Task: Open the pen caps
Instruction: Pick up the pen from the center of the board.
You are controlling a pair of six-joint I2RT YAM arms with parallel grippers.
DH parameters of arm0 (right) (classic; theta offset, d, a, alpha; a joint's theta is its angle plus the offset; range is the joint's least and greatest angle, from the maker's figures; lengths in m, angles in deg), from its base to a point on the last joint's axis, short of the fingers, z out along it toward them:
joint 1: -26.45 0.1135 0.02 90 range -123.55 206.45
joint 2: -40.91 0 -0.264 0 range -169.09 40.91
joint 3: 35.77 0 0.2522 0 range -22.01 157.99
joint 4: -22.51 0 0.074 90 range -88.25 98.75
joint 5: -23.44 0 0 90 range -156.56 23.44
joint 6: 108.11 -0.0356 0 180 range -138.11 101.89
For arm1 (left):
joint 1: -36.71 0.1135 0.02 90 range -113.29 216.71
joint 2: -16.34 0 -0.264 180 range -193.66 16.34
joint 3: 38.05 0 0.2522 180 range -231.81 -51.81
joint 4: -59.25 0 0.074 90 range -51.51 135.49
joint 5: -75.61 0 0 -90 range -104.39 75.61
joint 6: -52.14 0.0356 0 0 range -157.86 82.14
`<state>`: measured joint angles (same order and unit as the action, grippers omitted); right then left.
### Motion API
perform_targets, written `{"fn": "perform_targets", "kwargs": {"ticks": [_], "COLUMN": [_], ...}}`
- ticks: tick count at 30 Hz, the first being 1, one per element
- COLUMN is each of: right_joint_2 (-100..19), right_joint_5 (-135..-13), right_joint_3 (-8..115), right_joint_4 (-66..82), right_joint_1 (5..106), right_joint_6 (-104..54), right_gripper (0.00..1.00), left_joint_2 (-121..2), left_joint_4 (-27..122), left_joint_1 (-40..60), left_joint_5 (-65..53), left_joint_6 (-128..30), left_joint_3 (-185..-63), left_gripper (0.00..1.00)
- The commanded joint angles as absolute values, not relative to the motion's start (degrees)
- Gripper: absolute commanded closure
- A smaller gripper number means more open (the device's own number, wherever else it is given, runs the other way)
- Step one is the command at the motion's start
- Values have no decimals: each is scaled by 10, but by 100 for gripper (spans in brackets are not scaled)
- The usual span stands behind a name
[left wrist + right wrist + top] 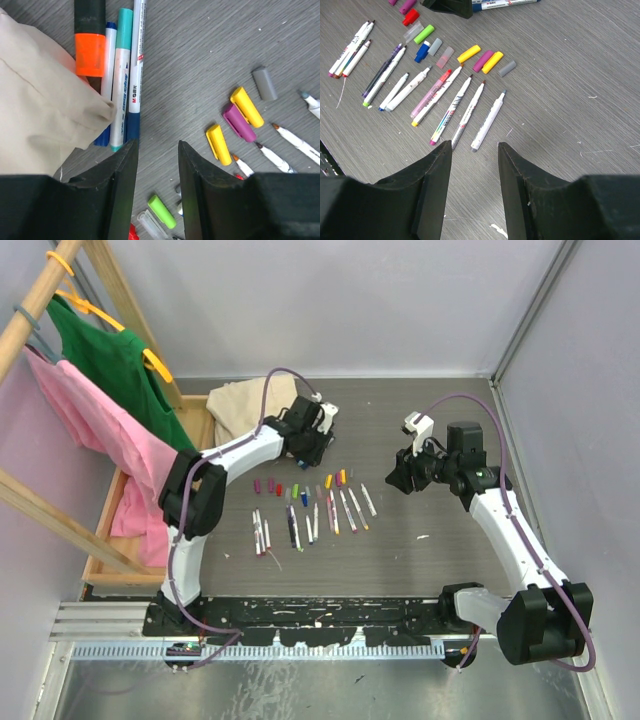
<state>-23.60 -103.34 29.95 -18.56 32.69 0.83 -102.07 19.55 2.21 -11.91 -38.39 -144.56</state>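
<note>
**Well: nothing held, pen caps [300,486] loose on the table [430,550]**

From above, my left gripper [314,448] hangs by the beige cloth [238,405], just behind the row of caps. My right gripper [398,480] hovers off to their right. The uncapped pens [310,520] lie nearer my bases.

At my left wrist, the fingers [120,195] stand apart, empty. A black marker [90,15] with an orange cap lies against the cloth. Yellow, purple and grey caps sit to the right, and a green cap [161,211] shows low between my fingers.

At my right wrist, the fingers [432,190] are spread, gripping nothing; ahead, the pens point their tips at the caps
</note>
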Motion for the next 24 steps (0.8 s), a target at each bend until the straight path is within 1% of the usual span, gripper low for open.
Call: {"fn": "perform_targets", "kwargs": {"ticks": [1, 10, 21, 24], "right_joint_2": [-233, -233, -234, -235], "right_joint_5": [-1046, -1045, -1047, -1047], "right_joint_3": [311, 311, 310, 311], "right_joint_4": [-165, -166, -166, -166], "right_joint_1": [324, 324, 324, 324], "right_joint_6": [7, 7, 7, 7], "right_gripper": [52, 52, 52, 52], "left_joint_2": [-1044, -1078, -1102, -1105], "left_joint_4": [158, 134, 121, 117], "left_joint_1": [34, 39, 45, 46], "left_joint_5": [-109, -101, -90, -88], "left_joint_6": [-365, -357, -357, -357], "left_joint_3": [-1494, -1524, -1548, -1548], "left_gripper": [62, 62, 67, 70]}}
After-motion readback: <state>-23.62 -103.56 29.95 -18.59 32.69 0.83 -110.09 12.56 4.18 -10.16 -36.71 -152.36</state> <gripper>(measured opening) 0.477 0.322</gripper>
